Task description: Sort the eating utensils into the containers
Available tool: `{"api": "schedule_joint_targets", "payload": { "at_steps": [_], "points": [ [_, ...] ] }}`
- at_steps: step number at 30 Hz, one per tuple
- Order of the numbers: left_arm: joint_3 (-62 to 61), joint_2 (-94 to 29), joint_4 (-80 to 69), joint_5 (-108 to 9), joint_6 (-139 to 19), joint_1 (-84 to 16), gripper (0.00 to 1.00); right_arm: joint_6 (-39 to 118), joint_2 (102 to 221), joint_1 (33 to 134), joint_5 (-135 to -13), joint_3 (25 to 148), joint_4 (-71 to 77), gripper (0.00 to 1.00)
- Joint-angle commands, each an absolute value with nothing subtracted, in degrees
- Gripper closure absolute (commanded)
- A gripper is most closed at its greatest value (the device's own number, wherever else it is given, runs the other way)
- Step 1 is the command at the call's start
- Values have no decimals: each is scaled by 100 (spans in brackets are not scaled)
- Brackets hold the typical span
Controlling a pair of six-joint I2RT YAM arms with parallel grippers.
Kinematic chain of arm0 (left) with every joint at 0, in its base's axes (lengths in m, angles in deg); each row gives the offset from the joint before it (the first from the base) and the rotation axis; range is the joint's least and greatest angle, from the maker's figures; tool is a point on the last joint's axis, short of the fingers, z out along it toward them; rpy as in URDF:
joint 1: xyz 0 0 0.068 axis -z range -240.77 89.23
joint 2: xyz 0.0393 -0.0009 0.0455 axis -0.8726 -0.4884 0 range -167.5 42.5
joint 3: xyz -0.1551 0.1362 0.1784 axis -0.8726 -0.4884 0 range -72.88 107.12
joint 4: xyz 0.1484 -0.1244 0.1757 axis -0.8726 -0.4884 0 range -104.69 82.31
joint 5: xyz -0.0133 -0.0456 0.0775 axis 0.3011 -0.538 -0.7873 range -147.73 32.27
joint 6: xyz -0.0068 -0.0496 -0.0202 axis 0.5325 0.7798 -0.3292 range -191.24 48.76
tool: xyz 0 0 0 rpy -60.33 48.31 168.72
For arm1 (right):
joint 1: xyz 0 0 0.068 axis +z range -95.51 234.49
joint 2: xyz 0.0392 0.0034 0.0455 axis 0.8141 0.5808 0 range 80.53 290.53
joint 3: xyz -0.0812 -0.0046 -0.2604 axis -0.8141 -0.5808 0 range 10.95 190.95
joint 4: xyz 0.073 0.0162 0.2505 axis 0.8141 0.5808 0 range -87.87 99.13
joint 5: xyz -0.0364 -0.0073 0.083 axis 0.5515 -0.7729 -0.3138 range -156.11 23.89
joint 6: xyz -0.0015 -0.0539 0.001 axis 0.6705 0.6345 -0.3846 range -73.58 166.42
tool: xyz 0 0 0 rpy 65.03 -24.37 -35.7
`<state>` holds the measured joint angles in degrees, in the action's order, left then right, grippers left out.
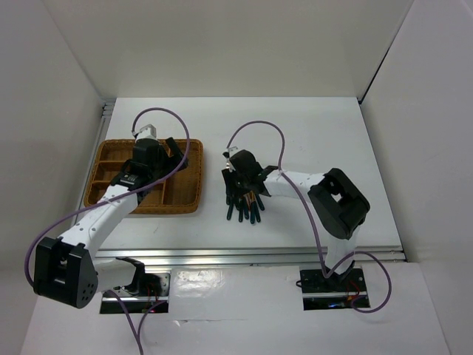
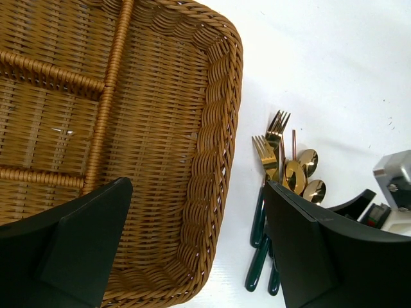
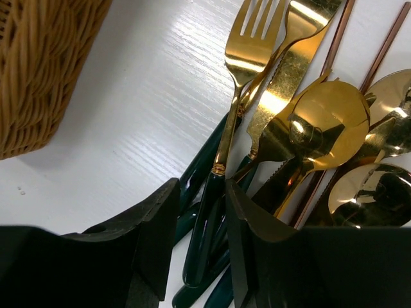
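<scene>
The utensils lie in a heap on the white table, right of the wicker tray, gold heads away from the arms and teal handles toward them. In the right wrist view I see a fork, a knife, spoons and thin chopsticks. My right gripper sits low on the heap, its fingers nearly together around the fork's teal handle. My left gripper hangs open and empty over the tray's right compartment, left of the heap.
The tray's compartments in view hold nothing. White walls enclose the table on the left, back and right. A metal rail runs along the near edge. Purple cables loop over both arms.
</scene>
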<state>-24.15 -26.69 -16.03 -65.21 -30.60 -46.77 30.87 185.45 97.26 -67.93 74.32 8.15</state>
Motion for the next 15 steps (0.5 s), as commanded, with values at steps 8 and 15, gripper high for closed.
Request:
{"api": "schedule_joint_targets", "payload": {
  "at_steps": [8, 15],
  "points": [
    [-2419, -2553, -1375, -6599, -3134, -4679, 2, 3104, 18907, 9738, -6392, 7792, 951, 64],
    [-2419, -2553, -1323, -6476, -3187, -4679, 2, 3104, 19092, 9738, -6075, 7994, 1162, 94]
  ]
}}
